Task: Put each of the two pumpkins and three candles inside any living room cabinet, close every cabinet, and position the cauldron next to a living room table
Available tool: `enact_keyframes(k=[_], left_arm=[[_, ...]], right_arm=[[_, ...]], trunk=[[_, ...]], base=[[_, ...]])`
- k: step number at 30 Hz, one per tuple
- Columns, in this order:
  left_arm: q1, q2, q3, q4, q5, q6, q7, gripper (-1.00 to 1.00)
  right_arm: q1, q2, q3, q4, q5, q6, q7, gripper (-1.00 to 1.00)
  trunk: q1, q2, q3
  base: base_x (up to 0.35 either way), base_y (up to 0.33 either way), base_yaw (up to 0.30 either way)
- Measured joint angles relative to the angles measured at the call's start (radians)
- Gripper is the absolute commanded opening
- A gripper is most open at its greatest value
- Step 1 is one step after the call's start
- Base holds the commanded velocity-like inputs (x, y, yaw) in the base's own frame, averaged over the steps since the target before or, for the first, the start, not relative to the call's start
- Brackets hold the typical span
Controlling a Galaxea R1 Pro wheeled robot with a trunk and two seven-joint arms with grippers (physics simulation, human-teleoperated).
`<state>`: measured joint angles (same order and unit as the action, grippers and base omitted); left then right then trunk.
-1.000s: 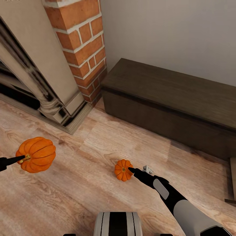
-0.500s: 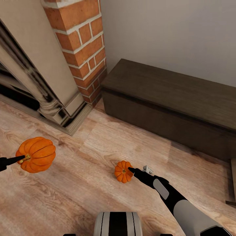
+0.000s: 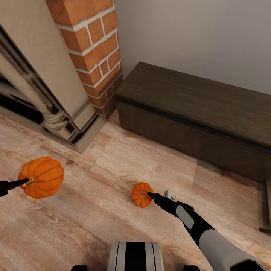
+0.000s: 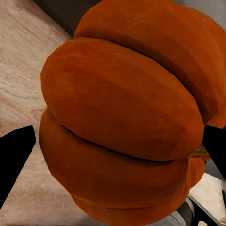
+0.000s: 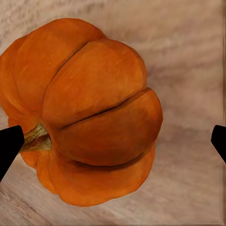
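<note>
From the head view we've got a pumpkin (image 3: pixel 41 177) at our left gripper (image 3: pixel 23 182), stem against the fingertip, and a second pumpkin (image 3: pixel 141 194) at our right gripper (image 3: pixel 150 194) over the wood floor (image 3: pixel 94 222), with the dark cabinet (image 3: pixel 195 113) shut against the wall beside the brick fireplace (image 3: pixel 90 49). Left wrist view: the pumpkin (image 4: pixel 127 117) sits between the spread jaws, one black fingertip (image 4: pixel 14 160) at each side. Right wrist view: the other pumpkin (image 5: pixel 84 108) lies between jaws spread wide, and we can't tell if they actually pinch it
</note>
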<state>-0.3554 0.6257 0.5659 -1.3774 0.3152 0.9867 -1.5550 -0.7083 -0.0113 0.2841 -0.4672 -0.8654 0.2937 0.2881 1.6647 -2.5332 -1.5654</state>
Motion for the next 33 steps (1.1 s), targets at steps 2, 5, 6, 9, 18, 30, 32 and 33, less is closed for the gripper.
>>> enact_keyframes(k=[2, 5, 6, 9, 18, 30, 32, 33], left_arm=[[0.0, 0.0, 0.0, 0.0, 0.002, 0.0, 0.0, -1.0], [0.0, 0.0, 0.0, 0.0, 0.0, 0.0, 0.0, -1.0], [0.0, 0.0, 0.0, 0.0, 0.001, 0.0, 0.0, -1.0], [0.0, 0.0, 0.0, 0.0, -0.001, 0.0, 0.0, -1.0], [0.0, 0.0, 0.0, 0.0, 0.002, 0.0, 0.0, -1.0], [0.0, -0.001, -0.001, 0.0, 0.002, -0.002, 0.0, -1.0], [0.0, -0.001, -0.001, 0.0, 0.001, -0.001, 0.0, -1.0], [0.0, -0.001, -0.001, 0.0, 0.001, -0.002, 0.0, -1.0]], right_arm=[[0.0, 0.0, 0.0, 0.0, 0.0, 0.0, 0.0, 1.0], [0.0, 0.0, 0.0, 0.0, 0.0, 0.0, 0.0, 1.0], [0.0, 0.0, 0.0, 0.0, 0.0, 0.0, 0.0, 1.0], [0.0, 0.0, 0.0, 0.0, 0.0, 0.0, 0.0, 1.0], [0.0, 0.0, 0.0, 0.0, 0.001, 0.0, 0.0, 1.0], [0.0, 0.0, 0.0, 0.0, 0.004, 0.0, 0.001, 1.0], [0.0, 0.0, 0.0, 0.0, 0.005, 0.0, 0.001, 1.0], [0.0, 0.0, 0.0, 0.0, 0.005, 0.0, 0.001, 1.0]], trunk=[[0.0, 0.0, 0.0], [0.001, -0.001, -0.012], [0.001, -0.001, -0.012], [0.002, -0.001, -0.019], [0.002, -0.001, -0.019], [0.002, -0.001, -0.019], [0.002, -0.001, -0.019], [0.002, -0.001, -0.019]], base=[[0.0, 0.0, 0.0], [0.0, 0.0, 0.0], [0.0, 0.0, 0.0], [0.0, 0.0, 0.0], [0.019, 0.044, 0.0], [0.058, 0.045, 0.0], [0.085, 0.048, 0.0], [0.043, 0.024, 0.0]])
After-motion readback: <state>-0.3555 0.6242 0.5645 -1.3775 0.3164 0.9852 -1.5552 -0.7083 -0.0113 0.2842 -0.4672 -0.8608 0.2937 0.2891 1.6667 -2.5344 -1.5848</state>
